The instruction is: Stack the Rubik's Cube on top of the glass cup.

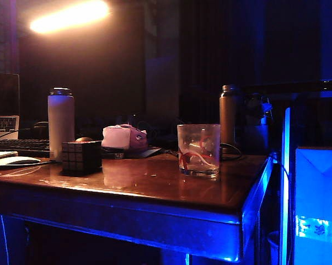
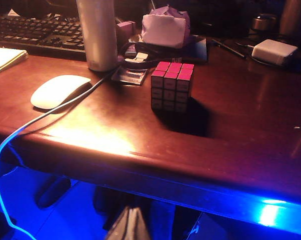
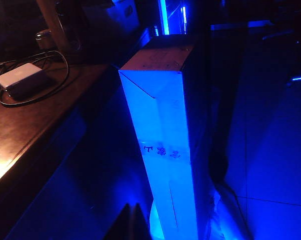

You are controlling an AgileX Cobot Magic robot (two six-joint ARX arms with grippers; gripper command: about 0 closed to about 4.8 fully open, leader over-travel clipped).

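Two closed grippers, my left gripper (image 2: 132, 223) and right gripper (image 3: 132, 220), sit higher than the table top; the Rubik's Cube (image 1: 81, 156), at nine o'clock from the fragile glass cup (image 1: 198, 149), looks light and rigid, so I'd pinch opposite side faces.

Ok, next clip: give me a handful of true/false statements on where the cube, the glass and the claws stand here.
1. The small dark-edged Rubik's Cube sits on the wooden table, not on the glass. True.
2. The short clear glass cup with red and white swirls lies tipped on its side. False: it stands upright.
3. The white computer mouse rests on the table beside the cube. True.
4. The left claw is clamped on the cube. False: it is shut on nothing, higher than the table top.
5. The right claw hovers over the glass. False: it points at a tall cardboard box beside the table.
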